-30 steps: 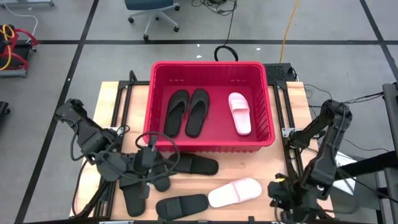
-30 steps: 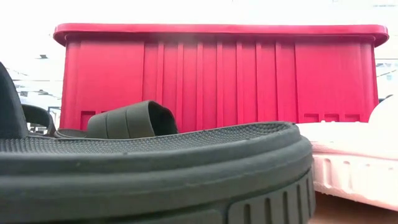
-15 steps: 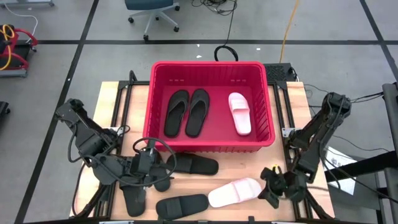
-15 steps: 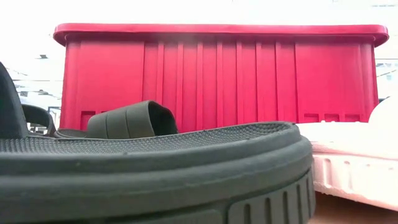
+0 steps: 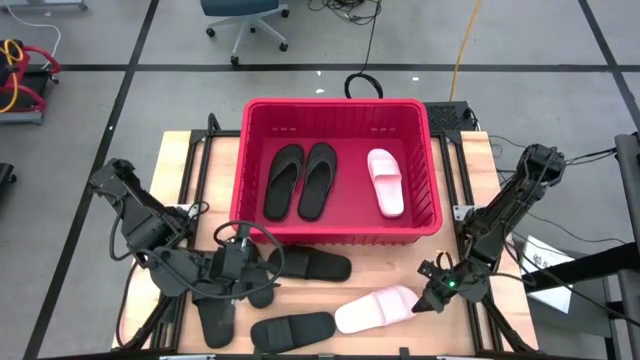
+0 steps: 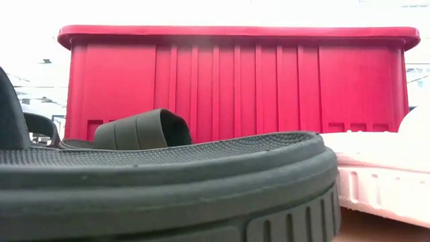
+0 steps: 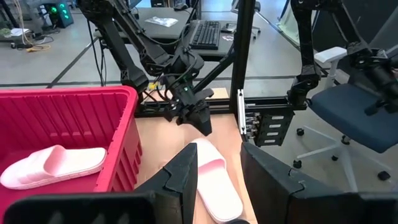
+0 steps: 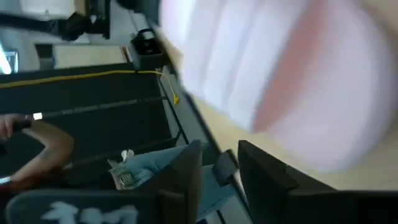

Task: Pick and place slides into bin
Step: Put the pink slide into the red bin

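Note:
The red bin (image 5: 340, 236) stands at the table's far middle. In it lie two black slides (image 5: 300, 180) and one pink slide (image 5: 385, 182). On the table in front of it lies a second pink slide (image 5: 375, 310), sole down. Four black slides (image 5: 315, 265) (image 5: 293, 330) (image 5: 215, 320) lie to its left. My right gripper (image 5: 428, 298) is open, low at this pink slide's right end (image 7: 202, 149); I cannot tell whether it touches it. My left gripper (image 5: 265, 272) hangs open and empty above the black slides.
The low view is filled by a black slide's sole (image 6: 168, 188) close to the camera, with the bin's wall (image 6: 235, 81) behind it. An office chair (image 7: 354, 112) stands past the table's right edge. A person's arm (image 8: 43, 146) shows beyond the table.
My right gripper has come down from the near right corner toward the table's left and the pink slide's right end, and has rolled on the way. The slides have not moved.

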Available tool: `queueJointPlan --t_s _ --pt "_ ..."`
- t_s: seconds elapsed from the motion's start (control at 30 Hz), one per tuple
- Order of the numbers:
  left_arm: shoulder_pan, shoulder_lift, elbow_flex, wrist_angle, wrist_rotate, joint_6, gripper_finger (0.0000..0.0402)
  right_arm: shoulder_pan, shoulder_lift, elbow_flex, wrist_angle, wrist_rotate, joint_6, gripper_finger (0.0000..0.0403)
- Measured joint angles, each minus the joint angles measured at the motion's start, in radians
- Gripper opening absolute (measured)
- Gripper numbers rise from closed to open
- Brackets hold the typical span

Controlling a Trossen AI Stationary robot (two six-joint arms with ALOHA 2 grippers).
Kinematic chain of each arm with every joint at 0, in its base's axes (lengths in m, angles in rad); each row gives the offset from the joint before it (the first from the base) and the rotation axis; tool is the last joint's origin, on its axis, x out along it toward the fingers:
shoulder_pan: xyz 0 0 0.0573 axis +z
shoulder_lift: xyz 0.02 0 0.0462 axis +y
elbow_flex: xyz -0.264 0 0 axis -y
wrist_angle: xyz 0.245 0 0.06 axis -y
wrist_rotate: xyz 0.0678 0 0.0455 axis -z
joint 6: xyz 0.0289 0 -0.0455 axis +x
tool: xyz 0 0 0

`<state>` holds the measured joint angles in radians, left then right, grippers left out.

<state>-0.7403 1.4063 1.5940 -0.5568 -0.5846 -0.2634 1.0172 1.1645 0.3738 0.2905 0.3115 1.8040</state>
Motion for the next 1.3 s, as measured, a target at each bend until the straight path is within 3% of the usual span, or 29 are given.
queueJointPlan --t_s 0.2,0.77,0.93,1.3 --pt "0.000 0.000 0.000 0.000 0.000 -0.001 0.0122 -0.028 0.000 -0.035 -0.002 -0.001 0.095 0.0111" --pt "0.000 0.000 0.000 0.000 0.000 -0.003 0.0122 -0.103 0.004 -0.036 -0.003 -0.032 0.098 0.0107" --pt "0.000 0.000 0.000 0.000 0.000 -0.002 0.0122 -0.103 0.050 -0.036 0.003 -0.079 0.127 0.0097" --pt "0.000 0.000 0.000 0.000 0.001 0.004 0.0122 -0.103 0.178 -0.036 0.182 -0.076 0.126 0.0094"
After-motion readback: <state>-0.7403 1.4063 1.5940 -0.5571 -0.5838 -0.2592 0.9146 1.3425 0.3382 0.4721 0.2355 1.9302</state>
